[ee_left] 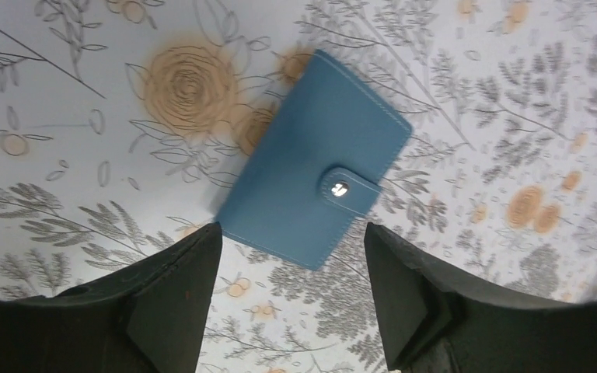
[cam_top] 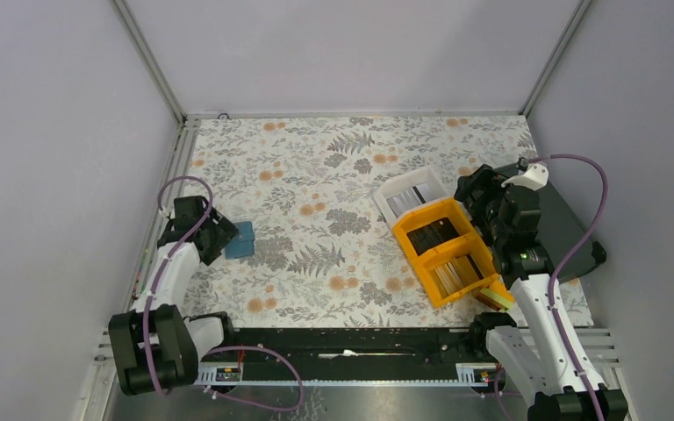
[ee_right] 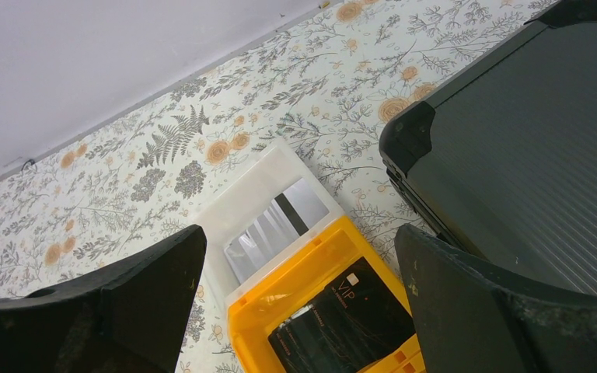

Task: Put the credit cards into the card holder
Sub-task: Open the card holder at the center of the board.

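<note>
The card holder is a teal-blue wallet lying closed on the floral table at the left, its snap tab fastened. My left gripper hovers beside it, open and empty, and the holder sits just beyond the fingertips. Dark credit cards lie in the orange bin's far compartment. Pale cards lie in the white bin. My right gripper hangs over these bins with its jaws wide open, holding nothing.
The orange bin has a near compartment with more cards. A large black hard case lies right of the bins, its corner close to my right finger. A small yellow-green item rests at the orange bin's near corner.
</note>
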You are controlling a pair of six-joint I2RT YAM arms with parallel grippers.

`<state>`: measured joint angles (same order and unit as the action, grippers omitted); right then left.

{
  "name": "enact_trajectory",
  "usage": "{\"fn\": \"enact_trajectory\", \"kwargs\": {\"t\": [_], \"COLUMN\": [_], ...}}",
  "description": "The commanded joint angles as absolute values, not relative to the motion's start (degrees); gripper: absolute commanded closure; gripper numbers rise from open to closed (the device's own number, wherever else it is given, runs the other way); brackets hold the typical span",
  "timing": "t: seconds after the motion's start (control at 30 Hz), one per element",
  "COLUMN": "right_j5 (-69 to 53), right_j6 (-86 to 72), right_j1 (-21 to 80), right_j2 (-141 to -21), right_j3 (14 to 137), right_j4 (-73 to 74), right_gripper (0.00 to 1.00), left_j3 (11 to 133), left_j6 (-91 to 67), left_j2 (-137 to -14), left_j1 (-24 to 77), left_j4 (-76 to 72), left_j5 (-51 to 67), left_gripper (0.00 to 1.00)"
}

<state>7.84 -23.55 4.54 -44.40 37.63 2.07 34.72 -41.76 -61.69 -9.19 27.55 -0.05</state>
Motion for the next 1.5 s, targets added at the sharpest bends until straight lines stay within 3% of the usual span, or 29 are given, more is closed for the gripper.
{"fn": "enact_trajectory", "kwargs": {"t": [0.0,0.2,0.5,0.73,0.9,1.03,1.27,1.47], "right_j5": [7.31,7.38,7.31,7.31,7.20,5.37,-12.69,-34.16], "right_j6": [-22.58,-22.45,-22.45,-22.42,-22.38,-21.75,-19.40,-22.32], "right_j1": [4.39,4.39,4.39,4.39,4.40,4.39,4.39,5.28], "right_j2": [-43.87,-43.99,-43.64,-44.02,-44.36,-44.94,-49.07,-57.32], "right_j3": [37.64,37.80,37.63,37.66,37.64,37.83,40.29,47.45], "right_j4": [0.63,0.67,0.66,0.68,0.65,0.62,-2.87,-1.80], "right_gripper": [0.01,0.01,0.01,0.01,0.01,0.01,0.01,0.01], "left_j3": [37.63,39.73,40.20,40.11,40.94,40.96,40.89,38.61], "left_j6": [-36.43,-31.75,-28.67,-28.37,-28.48,-28.21,-26.83,-27.06], "left_j2": [-64.89,-72.01,-81.06,-83.91,-85.85,-82.88,-70.46,-53.69], "left_j1": [-13.40,-18.44,-17.36,-13.18,-13.14,-12.54,-5.55,2.40], "left_j4": [27.22,29.36,28.14,27.82,27.39,26.99,24.05,13.02], "left_j5": [0.86,7.02,17.04,18.77,19.27,19.27,21.44,29.58], "left_gripper": [0.32,0.39,0.48,0.50,0.80,1.00,1.00,1.00]}}
